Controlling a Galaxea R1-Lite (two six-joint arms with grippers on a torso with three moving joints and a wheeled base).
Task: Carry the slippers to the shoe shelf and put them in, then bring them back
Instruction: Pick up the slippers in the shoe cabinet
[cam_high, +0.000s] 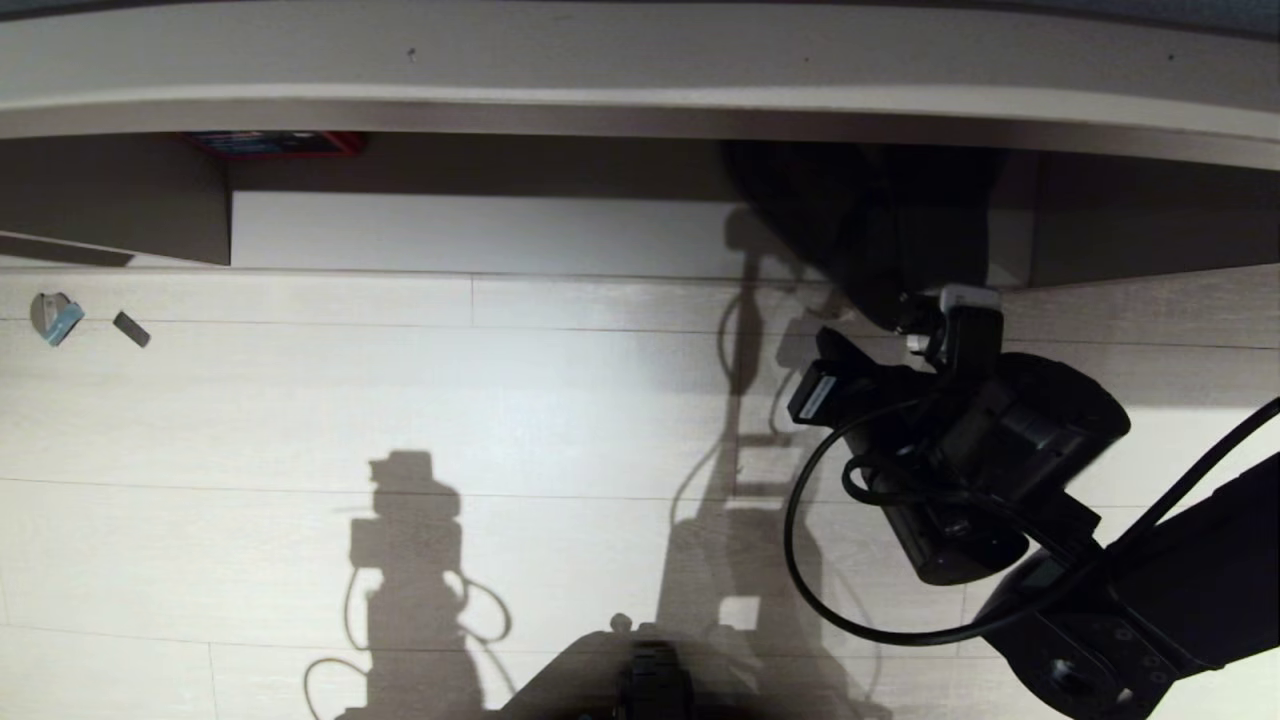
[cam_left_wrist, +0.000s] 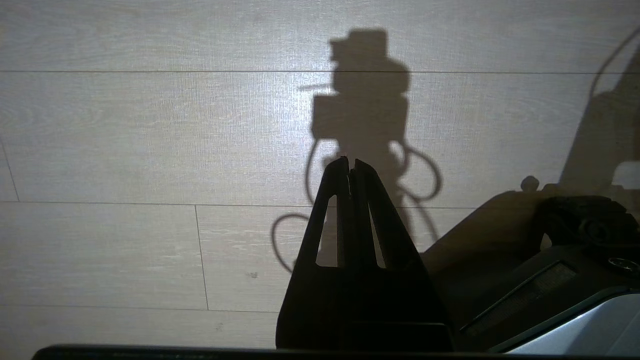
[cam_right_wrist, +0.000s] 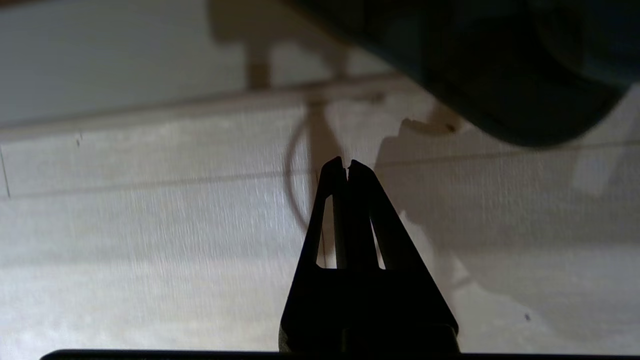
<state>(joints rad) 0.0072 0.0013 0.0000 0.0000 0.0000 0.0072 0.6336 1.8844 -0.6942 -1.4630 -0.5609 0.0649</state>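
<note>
Slippers are at the right part of the shelf; the shelf (cam_high: 640, 100), a long pale board, spans the far edge above the wood-plank floor (cam_high: 400, 400). Right gripper (cam_right_wrist: 347, 167) hovers over the planks near the shelf, fingers closed on nothing; left gripper (cam_left_wrist: 351, 164) likewise, closed and empty.

The left gripper (cam_left_wrist: 351, 162), fingers (cam_left_wrist: 340, 172) pressed together, hangs over the pale plank floor (cam_left_wrist: 125, 140).
</note>
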